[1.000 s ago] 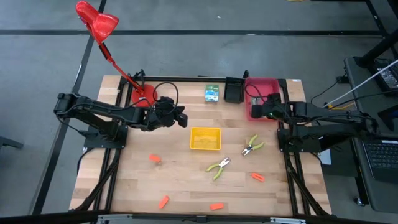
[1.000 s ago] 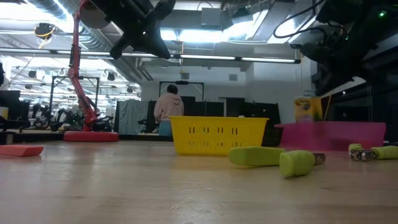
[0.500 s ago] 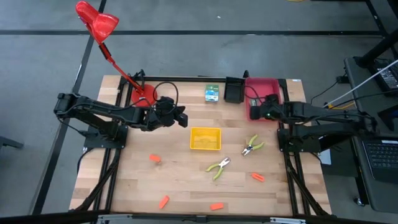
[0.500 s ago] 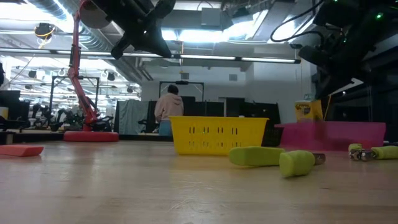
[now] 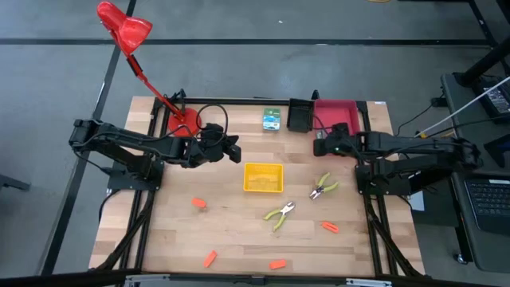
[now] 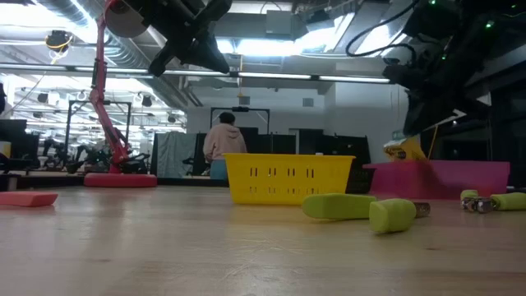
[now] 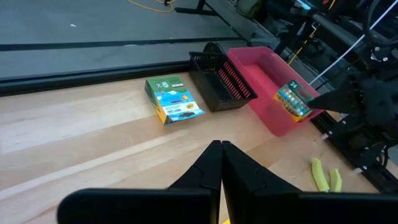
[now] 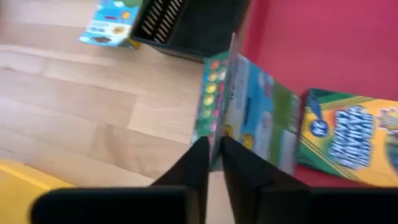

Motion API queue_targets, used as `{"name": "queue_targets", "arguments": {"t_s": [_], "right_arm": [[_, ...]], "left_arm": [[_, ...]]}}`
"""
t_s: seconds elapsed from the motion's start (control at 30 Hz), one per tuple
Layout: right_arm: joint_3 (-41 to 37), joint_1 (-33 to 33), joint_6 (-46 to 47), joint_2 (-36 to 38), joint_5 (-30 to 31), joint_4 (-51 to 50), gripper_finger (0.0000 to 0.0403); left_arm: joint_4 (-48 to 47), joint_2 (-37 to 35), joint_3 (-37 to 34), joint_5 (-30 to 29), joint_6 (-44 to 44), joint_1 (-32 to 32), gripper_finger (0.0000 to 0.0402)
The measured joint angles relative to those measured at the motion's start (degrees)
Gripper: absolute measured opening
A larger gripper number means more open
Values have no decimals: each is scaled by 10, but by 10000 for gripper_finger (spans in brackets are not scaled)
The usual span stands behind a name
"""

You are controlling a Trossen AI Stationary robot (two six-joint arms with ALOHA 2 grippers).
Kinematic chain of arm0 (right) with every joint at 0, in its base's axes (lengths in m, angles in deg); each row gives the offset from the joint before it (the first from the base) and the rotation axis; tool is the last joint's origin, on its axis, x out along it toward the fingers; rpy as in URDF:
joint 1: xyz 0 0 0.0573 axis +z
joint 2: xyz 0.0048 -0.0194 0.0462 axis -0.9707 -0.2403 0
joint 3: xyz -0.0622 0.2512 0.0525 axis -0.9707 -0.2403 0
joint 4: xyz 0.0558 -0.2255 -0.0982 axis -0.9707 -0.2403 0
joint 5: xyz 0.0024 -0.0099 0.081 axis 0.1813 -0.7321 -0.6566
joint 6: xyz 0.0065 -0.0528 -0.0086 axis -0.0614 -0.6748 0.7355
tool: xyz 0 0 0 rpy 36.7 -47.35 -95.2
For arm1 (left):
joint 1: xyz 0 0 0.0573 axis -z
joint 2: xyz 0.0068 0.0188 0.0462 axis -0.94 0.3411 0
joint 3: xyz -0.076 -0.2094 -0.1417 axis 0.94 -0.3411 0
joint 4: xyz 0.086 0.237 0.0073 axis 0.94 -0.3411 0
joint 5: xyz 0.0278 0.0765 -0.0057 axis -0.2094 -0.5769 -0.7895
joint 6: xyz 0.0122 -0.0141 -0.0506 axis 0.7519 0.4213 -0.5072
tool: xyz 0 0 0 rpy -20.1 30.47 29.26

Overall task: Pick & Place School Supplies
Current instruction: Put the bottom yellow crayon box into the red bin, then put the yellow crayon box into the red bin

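Room: a large hall with ceiling lights lies beyond the table; a person (image 6: 222, 141) stands far back, turned away.
Table: a pale wooden table (image 5: 239, 235) with a dark frame, both arms mounted at its sides.
Left arm: it reaches from the left edge toward the middle and is raised above the wood.
Left gripper: the left gripper (image 5: 231, 150) hangs between the lamp's base and the yellow bin. Its jaws are pressed together on nothing.
Right arm: it is stretched low from the right edge toward the bins at the back.
Right gripper: the right gripper (image 5: 319, 146) is at the red bin's wall on the side toward the table's middle. I cannot tell whether it grips the box at its tip.
Lamp: the red desk lamp (image 5: 123, 28) has its base at the back left and its head leaning out past the table.
Bins: the red bin (image 5: 335, 110) and black bin (image 5: 300, 116) stand side by side at the back. The yellow bin (image 5: 263, 177) is in the middle.
Boxes: one tilted box (image 8: 255, 124) leans at the red bin's wall, at the right gripper. A second box (image 8: 348, 140) lies inside that bin. A third box (image 5: 272, 119) lies on the wood beside the black bin.
Tools: one green-handled tool lies right of the yellow bin, another in front of it.
Orange pieces: four orange pieces (image 5: 198, 202) (image 5: 209, 258) (image 5: 277, 264) (image 5: 330, 227) are scattered along the front.
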Motion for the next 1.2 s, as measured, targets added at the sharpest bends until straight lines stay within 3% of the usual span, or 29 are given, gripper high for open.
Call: {"name": "queue_targets", "arguments": {"t_s": [0.17, 0.33, 0.6, 0.87, 1.03, 1.2], "right_arm": [[0, 4, 15, -11, 15, 32, 101], [0, 4, 10, -12, 19, 75, 119], [0, 4, -7, -14, 12, 115, 99], [1, 4, -16, -73, -14, 118, 77], [1, 3, 0, -85, -1, 57, 76], [1, 4, 36, -49, 36, -28, 76]], "left_arm": [[2, 0, 0, 4, 0, 2, 2], [3, 0, 0, 4, 0, 5, 2], [4, 0, 0, 3, 0, 5, 2], [10, 0, 0, 0, 9, 4, 2], [23, 0, 0, 0, 15, 4, 2], [26, 0, 0, 3, 15, 4, 2]]}}
